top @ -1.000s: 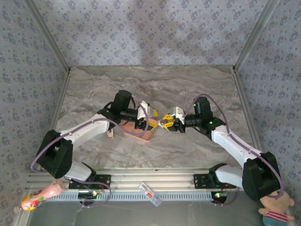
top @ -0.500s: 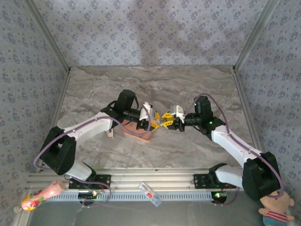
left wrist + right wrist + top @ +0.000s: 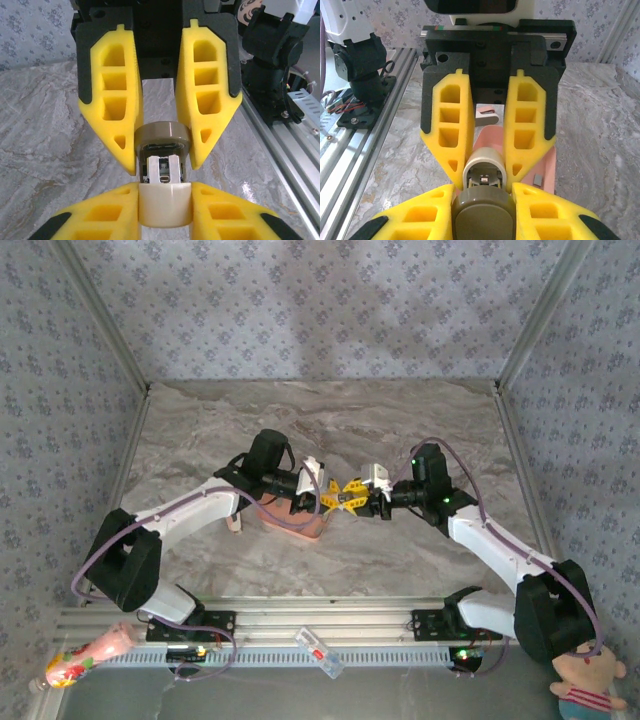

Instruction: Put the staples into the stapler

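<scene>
top view: stapler [image 3: 343, 497] too small to read between the fingertips; pink tray [image 3: 312, 530] mostly under left gripper [image 3: 332, 498] and its wrist, contents unreadable. right wrist: tray largely behind left gripper's fingers [image 3: 451, 135], one of the staples [image 3: 536, 179] peeks out beside them. both wrist views crop own fingers at bottom edge. can't tell if stapler channel holds anything. plush toy [image 3: 588, 680] cropped at corner

Little two-tone stapler [image 3: 164, 172], open in the middle
Cream end sits in my left gripper [image 3: 164, 189], olive-brown end in my right gripper [image 3: 482, 189]; one dark-grey staple [image 3: 537, 180] lies in the pink tray [image 3: 549, 162].
</scene>
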`<state>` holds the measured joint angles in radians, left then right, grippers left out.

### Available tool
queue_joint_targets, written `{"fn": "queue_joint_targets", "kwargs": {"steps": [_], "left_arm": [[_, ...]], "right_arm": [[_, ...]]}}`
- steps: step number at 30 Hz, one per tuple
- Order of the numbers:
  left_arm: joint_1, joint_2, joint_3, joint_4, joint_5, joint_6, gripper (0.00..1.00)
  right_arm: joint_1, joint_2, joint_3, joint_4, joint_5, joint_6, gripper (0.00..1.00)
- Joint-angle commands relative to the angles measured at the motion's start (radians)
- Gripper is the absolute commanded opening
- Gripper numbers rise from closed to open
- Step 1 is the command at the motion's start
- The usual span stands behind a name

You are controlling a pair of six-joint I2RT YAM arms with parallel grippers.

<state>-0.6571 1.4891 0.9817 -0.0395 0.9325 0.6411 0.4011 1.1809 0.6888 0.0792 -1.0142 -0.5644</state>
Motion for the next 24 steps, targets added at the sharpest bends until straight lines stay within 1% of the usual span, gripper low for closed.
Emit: {"fn": "queue_joint_targets", "kwargs": {"steps": [1,3,5,7,9,10,13,14,16,20,24], "left_arm": [[-0.012,-0.003,0.039,-0.064,0.037,0.033,0.21],[-0.010,-0.007,0.053,-0.108,-0.012,0.045,0.19],[-0.010,-0.016,0.058,-0.142,-0.099,0.049,0.17],[-0.011,-0.026,0.057,-0.173,-0.184,0.071,0.15],[-0.012,-0.034,0.054,-0.197,-0.259,0.093,0.12],[-0.011,-0.035,0.054,-0.211,-0.288,0.107,0.12],[-0.012,-0.030,0.055,-0.235,-0.350,0.132,0.11],[-0.012,-0.026,0.055,-0.237,-0.364,0.135,0.11],[-0.012,-0.021,0.057,-0.239,-0.375,0.137,0.11],[-0.015,-0.014,0.056,-0.241,-0.373,0.140,0.11],[-0.019,-0.015,0.057,-0.252,-0.377,0.141,0.10]], "right_arm": [[0.002,-0.003,0.000,0.036,0.009,0.041,0.23],[0.002,-0.019,-0.030,0.087,0.046,0.116,0.34],[0.002,-0.046,-0.075,0.167,0.119,0.274,0.50],[0.003,-0.068,-0.093,0.186,0.204,0.448,0.59],[0.008,-0.082,-0.083,0.129,0.279,0.601,0.65],[0.013,-0.084,-0.068,0.070,0.312,0.663,0.66],[0.033,-0.080,-0.027,-0.074,0.397,0.822,0.67],[0.039,-0.074,-0.019,-0.094,0.397,0.872,0.68],[0.055,-0.052,-0.017,-0.097,0.357,0.934,0.70],[0.108,0.003,-0.003,-0.090,0.375,0.995,0.68],[0.125,0.054,0.020,-0.080,0.396,1.010,0.67]]}}
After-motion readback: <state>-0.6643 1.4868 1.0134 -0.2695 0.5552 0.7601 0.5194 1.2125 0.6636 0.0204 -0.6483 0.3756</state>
